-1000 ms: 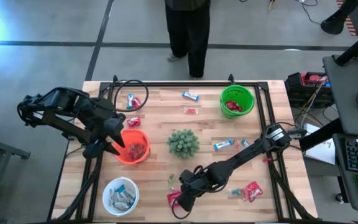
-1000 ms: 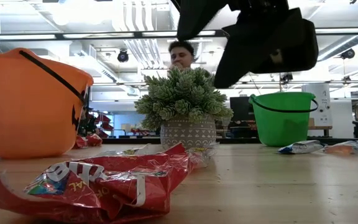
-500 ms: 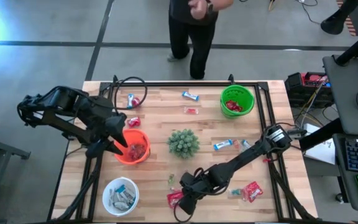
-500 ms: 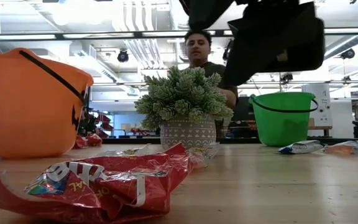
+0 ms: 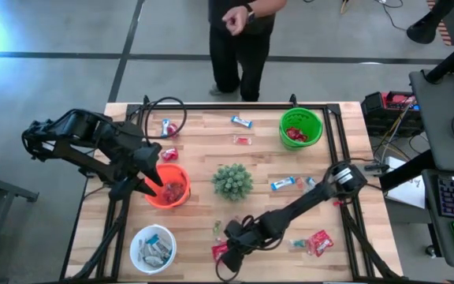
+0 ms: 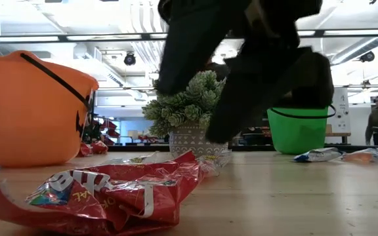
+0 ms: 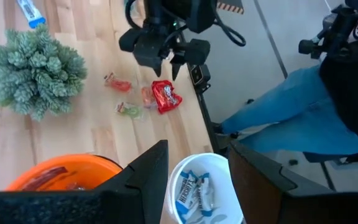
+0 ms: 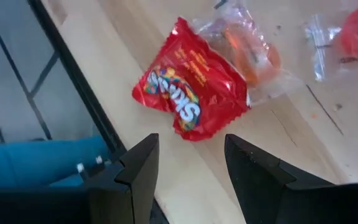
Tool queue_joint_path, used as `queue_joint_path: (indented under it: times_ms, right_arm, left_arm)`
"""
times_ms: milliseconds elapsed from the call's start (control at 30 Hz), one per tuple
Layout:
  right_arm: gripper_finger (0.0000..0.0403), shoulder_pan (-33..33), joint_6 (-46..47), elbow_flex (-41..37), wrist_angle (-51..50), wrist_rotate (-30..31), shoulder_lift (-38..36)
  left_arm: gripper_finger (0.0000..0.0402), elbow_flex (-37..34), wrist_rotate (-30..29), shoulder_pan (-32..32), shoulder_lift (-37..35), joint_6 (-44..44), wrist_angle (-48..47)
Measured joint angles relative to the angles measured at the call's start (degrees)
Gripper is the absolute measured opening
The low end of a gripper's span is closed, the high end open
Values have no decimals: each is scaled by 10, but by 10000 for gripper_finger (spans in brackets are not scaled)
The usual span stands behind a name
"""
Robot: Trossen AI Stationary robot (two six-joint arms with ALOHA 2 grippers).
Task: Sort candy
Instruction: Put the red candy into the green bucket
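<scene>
Red candy packet lies near the table edge. Right fingers hover over it, parted and empty. Left fingers are parted, empty, above the orange bowl.

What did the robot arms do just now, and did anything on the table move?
The right gripper came lower, open, over the red crinkly candy packet near the table's front edge, not touching it. The left gripper stayed open at the orange bucket. The candy did not move.
</scene>
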Motion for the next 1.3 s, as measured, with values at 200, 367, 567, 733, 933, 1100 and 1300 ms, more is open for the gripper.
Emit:
queue_joint_path:
  times_ms: [200,367,567,733,933,1100,1300]
  right_arm:
    - [173,-3,40,0,-5,16,18]
    - [173,-3,63,0,-1,23,24]
    - [173,-3,63,1,14,24,26]
    - [173,-3,63,1,13,29,38]
    - [169,-3,81,1,23,29,52]
    - [116,-3,79,1,24,29,52]
    - [17,-3,82,1,31,27,52]
  left_arm:
    - [149,0,0,0,0,23,-6]
    - [149,0,5,0,0,35,-9]
    - [149,0,5,0,0,42,-14]
    - [149,0,6,0,0,43,-14]
    - [149,0,7,0,0,42,-17]
    - [149,0,7,0,0,42,-34]
    - [149,0,7,0,0,42,-41]
